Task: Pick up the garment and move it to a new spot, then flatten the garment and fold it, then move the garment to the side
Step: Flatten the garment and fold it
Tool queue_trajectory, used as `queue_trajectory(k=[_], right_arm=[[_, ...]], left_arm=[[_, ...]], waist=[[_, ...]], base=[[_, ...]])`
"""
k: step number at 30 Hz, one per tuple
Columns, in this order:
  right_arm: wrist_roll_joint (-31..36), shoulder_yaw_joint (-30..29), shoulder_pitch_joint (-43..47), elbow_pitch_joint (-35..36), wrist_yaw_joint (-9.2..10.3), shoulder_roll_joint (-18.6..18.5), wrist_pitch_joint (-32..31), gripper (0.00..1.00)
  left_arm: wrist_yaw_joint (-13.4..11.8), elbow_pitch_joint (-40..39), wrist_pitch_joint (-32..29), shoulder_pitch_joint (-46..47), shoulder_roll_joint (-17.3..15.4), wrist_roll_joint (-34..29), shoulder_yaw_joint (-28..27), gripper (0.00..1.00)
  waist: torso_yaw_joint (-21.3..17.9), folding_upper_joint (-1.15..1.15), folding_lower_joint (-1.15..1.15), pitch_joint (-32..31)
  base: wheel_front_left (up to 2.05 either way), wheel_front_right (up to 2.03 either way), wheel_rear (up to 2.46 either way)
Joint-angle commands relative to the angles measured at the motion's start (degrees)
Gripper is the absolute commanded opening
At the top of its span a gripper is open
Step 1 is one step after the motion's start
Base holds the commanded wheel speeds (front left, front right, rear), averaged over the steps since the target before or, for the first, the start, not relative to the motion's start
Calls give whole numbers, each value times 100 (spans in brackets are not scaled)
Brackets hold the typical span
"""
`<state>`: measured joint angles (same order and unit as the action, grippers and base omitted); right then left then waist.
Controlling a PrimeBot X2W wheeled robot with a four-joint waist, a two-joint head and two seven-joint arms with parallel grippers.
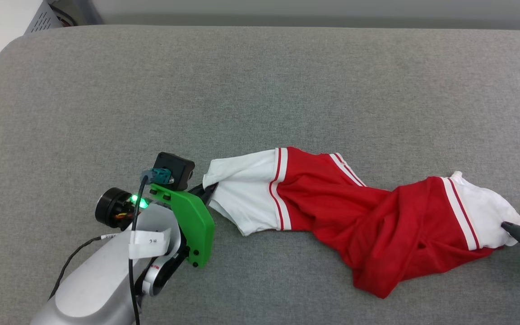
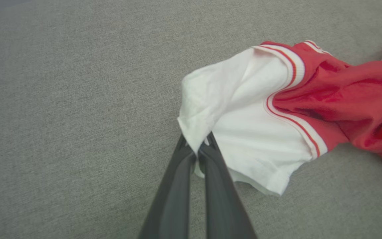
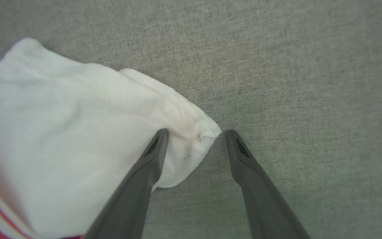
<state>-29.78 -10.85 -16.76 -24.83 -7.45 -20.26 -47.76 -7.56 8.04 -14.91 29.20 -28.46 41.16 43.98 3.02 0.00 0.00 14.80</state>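
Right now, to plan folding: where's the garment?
Head view: the garment lies on the grey surface, lower centre-right, between the left gripper and right gripper.

The garment is soft matt cloth, its red body faintly sheeny. The table wears coarse woven grey fabric. The left end effector has fingers of smooth matt dark plastic; the green plastic plate behind it looks semi-glossy.

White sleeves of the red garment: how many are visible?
2. One sleeve is at the left end of the garment, pinched by the left gripper; the other is at its right end, at the open right gripper. None seems hidden.
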Motion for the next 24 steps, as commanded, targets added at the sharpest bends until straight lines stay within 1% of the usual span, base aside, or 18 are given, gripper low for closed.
queue_trajectory(k=[1,6,11,17,21,24], right_arm=[[-48,174,139,-224,-3,259,-152,0],[-62,146,-15,33,-3,149,84,0],[65,-9,-262,620,-3,-144,548,0],[99,-245,-481,1351,-3,-243,698,0],[226,-337,-613,1619,-3,-262,749,0],[353,-316,-712,1721,-3,-253,810,0]], left_arm=[[-40,9,46,-5,-6,-13,-34,0],[-48,53,77,-53,-50,48,-75,0],[-121,40,223,-38,-168,23,-199,0],[-152,50,329,82,-346,51,-400,0],[-163,205,500,289,-393,122,-642,0],[-93,472,645,513,-389,206,-824,0]], waist=[[1,0,0,8],[-50,0,0,-112],[-91,0,0,-360],[-126,0,0,-675],[-110,0,0,-840],[-104,0,0,-948]], base=[[0,0,0],[0,0,0],[0,0,0],[0,0,0],[0,0,0],[0,0,0]])
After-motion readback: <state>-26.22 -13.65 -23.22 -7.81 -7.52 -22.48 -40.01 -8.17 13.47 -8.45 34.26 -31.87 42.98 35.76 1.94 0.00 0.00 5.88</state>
